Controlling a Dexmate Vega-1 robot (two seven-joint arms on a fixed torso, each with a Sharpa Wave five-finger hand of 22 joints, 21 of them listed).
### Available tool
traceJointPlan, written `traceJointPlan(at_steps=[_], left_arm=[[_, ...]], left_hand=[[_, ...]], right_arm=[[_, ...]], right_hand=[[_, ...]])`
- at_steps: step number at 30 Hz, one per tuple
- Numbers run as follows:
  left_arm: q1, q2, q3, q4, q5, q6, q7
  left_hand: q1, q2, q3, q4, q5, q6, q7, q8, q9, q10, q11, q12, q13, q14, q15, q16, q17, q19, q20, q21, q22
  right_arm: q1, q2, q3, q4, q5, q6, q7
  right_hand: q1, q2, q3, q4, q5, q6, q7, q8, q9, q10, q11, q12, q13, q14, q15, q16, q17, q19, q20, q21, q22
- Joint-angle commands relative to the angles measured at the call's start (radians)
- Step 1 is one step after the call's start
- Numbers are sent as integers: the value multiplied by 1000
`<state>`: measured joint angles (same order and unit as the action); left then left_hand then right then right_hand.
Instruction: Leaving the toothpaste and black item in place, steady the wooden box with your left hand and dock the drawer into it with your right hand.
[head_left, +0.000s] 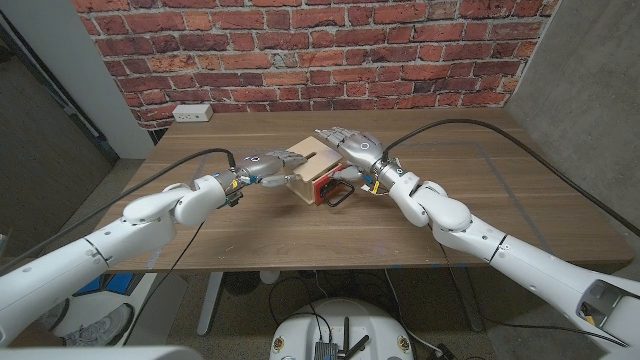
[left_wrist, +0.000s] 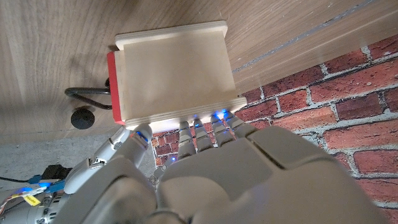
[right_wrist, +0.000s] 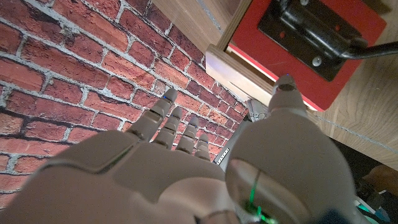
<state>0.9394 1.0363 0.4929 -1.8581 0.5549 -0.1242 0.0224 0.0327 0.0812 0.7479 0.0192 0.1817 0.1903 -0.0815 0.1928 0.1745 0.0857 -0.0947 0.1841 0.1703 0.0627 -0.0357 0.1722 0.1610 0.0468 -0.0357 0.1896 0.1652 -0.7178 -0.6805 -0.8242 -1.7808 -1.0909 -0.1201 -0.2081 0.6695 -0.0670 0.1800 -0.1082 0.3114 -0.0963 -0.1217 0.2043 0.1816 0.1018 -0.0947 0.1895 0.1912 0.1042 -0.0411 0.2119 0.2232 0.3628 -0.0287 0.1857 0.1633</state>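
Fingers (left_wrist: 205, 127) of the left hand (head_left: 262, 165) lie side by side with their tips over the top of the box (head_left: 308, 160) at its left edge, pinching nothing, so the steadying is in place; fingers (right_wrist: 177, 127) of the right hand (head_left: 350, 150) reach out fairly straight and a little apart over the top of the box, holding nothing, with the thumb tip near the red drawer (head_left: 322, 190) front in the right wrist view, though whether it touches I cannot tell; the drawer looks nearly home, its red face sitting just beside the box's open end with only a thin red edge showing past the pale wood in the left wrist view, so what seems left is a last push flush, if any; no toothpaste is to be made out; the box is pale plywood, plain and square-cornered, standing on the surface about the middle, at twelve o'clock from the robot; the drawer front is red with a black plate and a black wire handle (head_left: 340, 194) lying out toward five o'clock.
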Motion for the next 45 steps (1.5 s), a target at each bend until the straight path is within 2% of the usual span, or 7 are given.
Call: traceJointPlan(at_steps=[1,15,35,45], left_arm=[[-7,-4,6,4,1,-1,-4],[-2,-3,4,-1,3,4,0],[-13,-6,8,2,5,1,-7],[-13,-7,9,-3,7,7,-11]], left_hand=[[5,78,6,-1,0,9,0,6,4,13,1,3,4,8,-84,3,4,9,-141,1,3],[5,79,7,-1,0,13,-1,6,4,13,0,2,4,10,-84,3,4,10,-142,1,3],[4,79,10,1,0,16,0,5,4,13,1,1,4,11,-84,3,4,12,-142,1,3],[4,79,11,1,0,16,-1,4,4,13,1,1,4,12,-85,2,4,13,-142,1,3]], right_arm=[[18,25,-23,40,8,-10,-30],[34,43,-51,74,16,-16,-54],[-2,-4,-23,4,27,-51,-42],[-5,3,-27,18,17,-56,-35]], right_hand=[[1,2,1,3,12,9,-5,3,2,6,7,7,3,10,2,4,2,5,3,4,3],[-4,2,-2,4,17,11,-5,2,2,3,14,5,3,16,2,6,2,10,4,4,3],[-10,10,-1,7,26,21,-7,4,2,10,13,6,3,19,2,8,3,17,6,5,3],[-9,10,-1,5,30,15,-7,1,2,4,18,3,3,17,7,6,2,17,7,4,3]])
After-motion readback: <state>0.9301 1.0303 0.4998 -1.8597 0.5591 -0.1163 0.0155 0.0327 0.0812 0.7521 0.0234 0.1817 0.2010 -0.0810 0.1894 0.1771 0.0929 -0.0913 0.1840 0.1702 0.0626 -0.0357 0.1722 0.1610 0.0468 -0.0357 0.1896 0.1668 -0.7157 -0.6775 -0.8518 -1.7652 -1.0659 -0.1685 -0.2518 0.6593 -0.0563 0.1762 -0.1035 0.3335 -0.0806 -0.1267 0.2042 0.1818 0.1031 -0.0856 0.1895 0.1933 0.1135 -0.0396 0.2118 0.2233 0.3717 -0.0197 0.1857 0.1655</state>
